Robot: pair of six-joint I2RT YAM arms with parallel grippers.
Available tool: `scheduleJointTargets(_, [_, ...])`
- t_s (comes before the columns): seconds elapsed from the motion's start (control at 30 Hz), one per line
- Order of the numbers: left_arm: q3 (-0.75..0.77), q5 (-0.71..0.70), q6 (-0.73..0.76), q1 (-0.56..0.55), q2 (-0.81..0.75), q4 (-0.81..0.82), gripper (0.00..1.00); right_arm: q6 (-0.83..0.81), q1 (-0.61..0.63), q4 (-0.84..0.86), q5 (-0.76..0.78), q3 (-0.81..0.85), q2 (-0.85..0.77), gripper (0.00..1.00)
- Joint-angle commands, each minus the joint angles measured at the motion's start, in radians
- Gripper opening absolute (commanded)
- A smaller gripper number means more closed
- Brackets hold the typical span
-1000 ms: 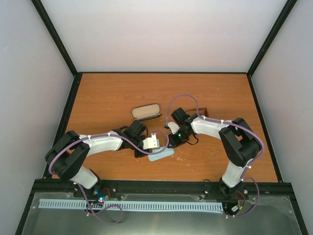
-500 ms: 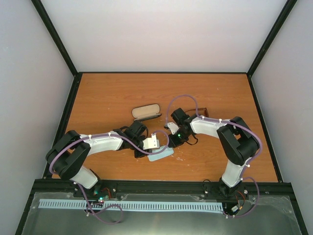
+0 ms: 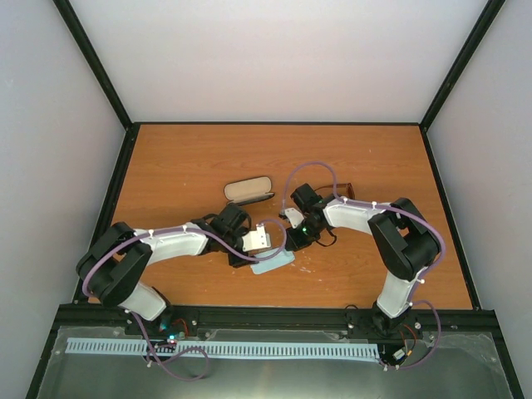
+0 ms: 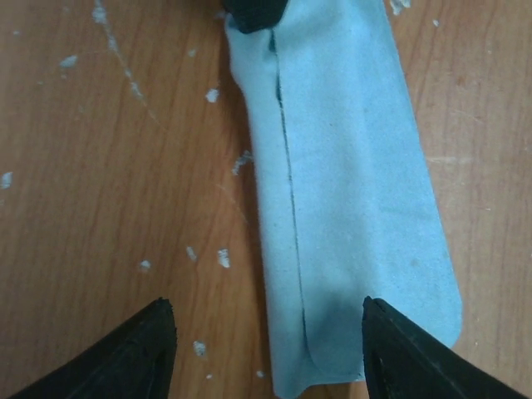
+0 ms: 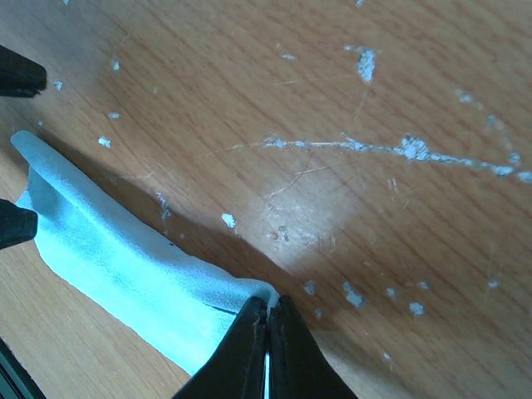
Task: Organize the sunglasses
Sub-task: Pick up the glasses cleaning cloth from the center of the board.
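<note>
From above, the wooden table [image 3: 183, 162] fills the middle of the frame. The left arm [image 3: 170, 243] and the right arm [image 3: 357, 214] reach inward and meet just below centre, over a pale blue cloth [image 3: 274, 263] lying on the wood. Up and left of that meeting point sits an open black glasses case [image 3: 248, 190] with a light lining. The sunglasses [image 3: 349, 189] show only as a small reddish-brown sliver right of centre, just beyond the right arm and largely hidden by it (too little shows to tell how they lie). They are apart from both case and cloth.

In the left wrist view the cloth runs as a folded strip from top centre to the lower right. The left gripper [image 4: 266, 353] stands with its fingers wide apart at the bottom edge, one tip over bare wood and the other at the strip's lower right corner, with hold of nothing. At the top edge the black tip of the right gripper [image 4: 253, 12] sits on the strip's far end.

In the right wrist view the right gripper's fingers are pressed together at bottom centre on a raised edge of the cloth, with a blue sliver between them. The cloth stretches to the left edge, where the left gripper's black fingertips [image 5: 17, 76] poke in.
</note>
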Motion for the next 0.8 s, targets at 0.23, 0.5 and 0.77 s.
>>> scheduleJointTargets(0.23, [0.083, 0.086, -0.062, 0.139, 0.019, -0.004, 0.18, 0.002, -0.005, -0.006, 0.044, -0.023, -0.001, 0.03])
scheduleJointTargets(0.5, [0.108, 0.243, 0.038, 0.139, 0.037, -0.146, 0.1, 0.006, -0.004, -0.01, 0.055, -0.015, 0.004, 0.03])
scheduleJointTargets(0.77, [0.075, 0.287, 0.119, 0.141, 0.036, -0.242, 0.09, 0.006, -0.004, -0.014, 0.06, -0.023, 0.006, 0.03])
